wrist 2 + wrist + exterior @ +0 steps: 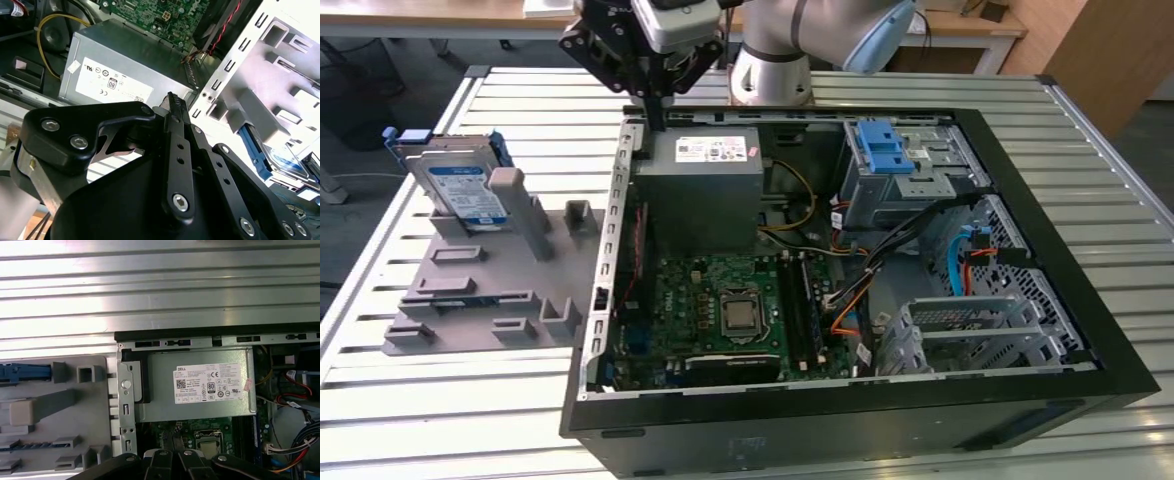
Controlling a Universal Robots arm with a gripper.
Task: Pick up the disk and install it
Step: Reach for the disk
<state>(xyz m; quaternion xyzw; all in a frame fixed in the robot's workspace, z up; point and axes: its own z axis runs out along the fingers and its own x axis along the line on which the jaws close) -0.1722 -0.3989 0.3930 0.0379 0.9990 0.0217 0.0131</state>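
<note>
The gripper (654,116) hangs with its tip pointing down over the back corner of the open computer case (854,430), just above the edge of the grey power box (700,185). Its two fingers are pressed together and there is nothing between them. In the second wrist view the gripper (172,102) covers most of the lower part, and the power box (115,75) lies behind its tip.

The disk (464,190) is well apart from the gripper, outside the case, toward the exterior view's left. It stands leaning at the far end of a grey holder plate (467,290) on the bench (520,90). Behind it there is one more silver edge with a blue piece, mostly hidden, and I cannot tell what this is. In the first wrist view a blue strip (25,372) on the plate is cut off by the border, so it is hard to make out.

I count one case, one power box, one green board (720,300) and one blue bracket (887,150) inside the case. Black and orange cables (881,270) cover part of the case floor.
</note>
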